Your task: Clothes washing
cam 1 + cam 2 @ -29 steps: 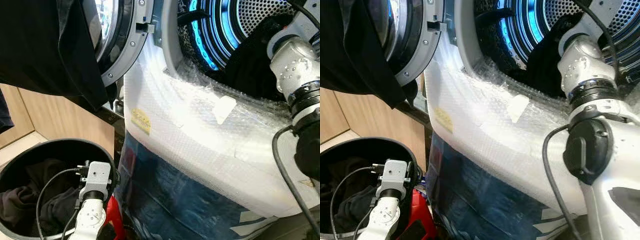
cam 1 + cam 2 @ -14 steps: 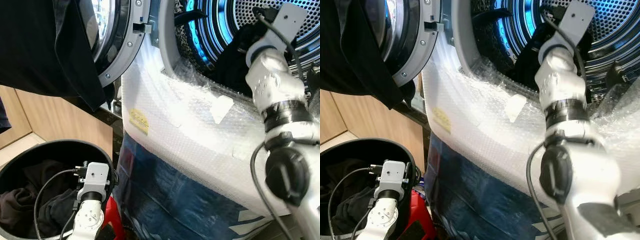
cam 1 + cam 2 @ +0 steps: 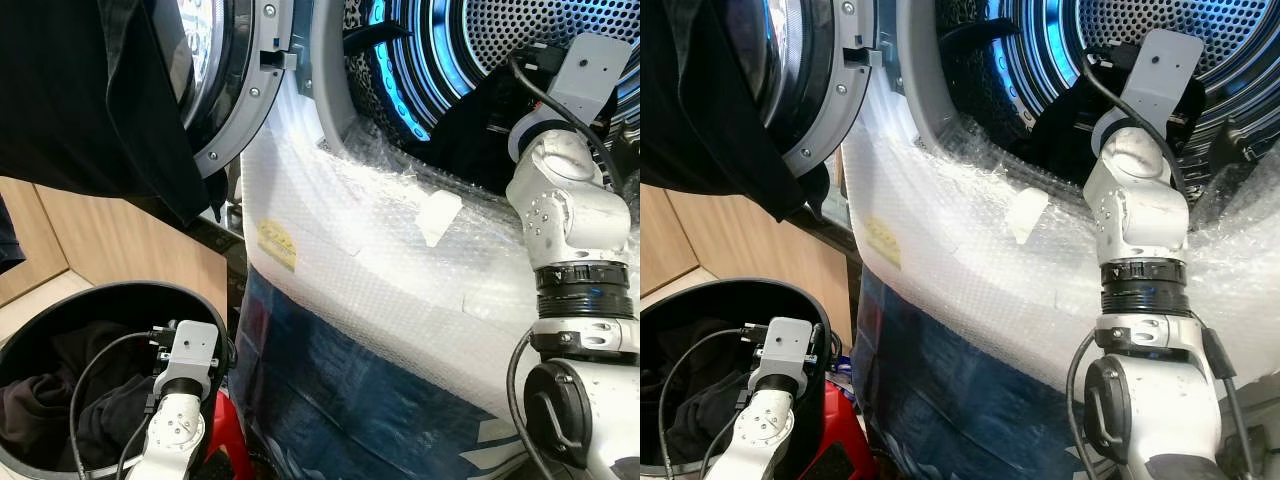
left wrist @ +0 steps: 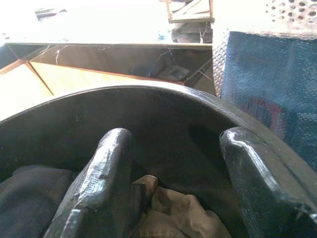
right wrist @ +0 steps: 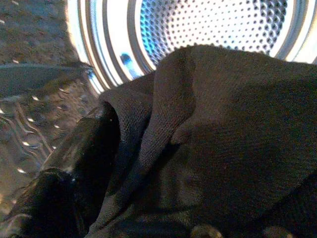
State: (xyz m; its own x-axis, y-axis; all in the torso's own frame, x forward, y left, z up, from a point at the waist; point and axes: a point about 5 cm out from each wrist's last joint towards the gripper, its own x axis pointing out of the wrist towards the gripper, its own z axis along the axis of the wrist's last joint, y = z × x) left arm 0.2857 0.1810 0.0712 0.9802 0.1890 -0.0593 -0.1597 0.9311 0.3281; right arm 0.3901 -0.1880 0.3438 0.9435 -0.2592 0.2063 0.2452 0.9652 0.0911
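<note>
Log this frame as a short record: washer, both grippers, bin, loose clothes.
washer: door open, drum lit blue, front wrapped in bubble wrap
right gripper: at the drum mouth, against a dark garment; finger state unclear
left gripper: open, over the bin
bin: black, holds dark clothes
other: black cloth hangs over the door

— Looking like a home laundry corner?
— Seeming so: front-loading washing machine (image 3: pixel 400 260) standing open, still wearing bubble wrap, perforated drum (image 3: pixel 520 30) glowing blue.
— And beside it?
— Black laundry bin (image 3: pixel 60 310) holding dark clothes (image 3: pixel 40 400), sitting by wood-panelled cabinetry (image 3: pixel 120 240) and dark marble trim (image 4: pixel 124 57).
</note>
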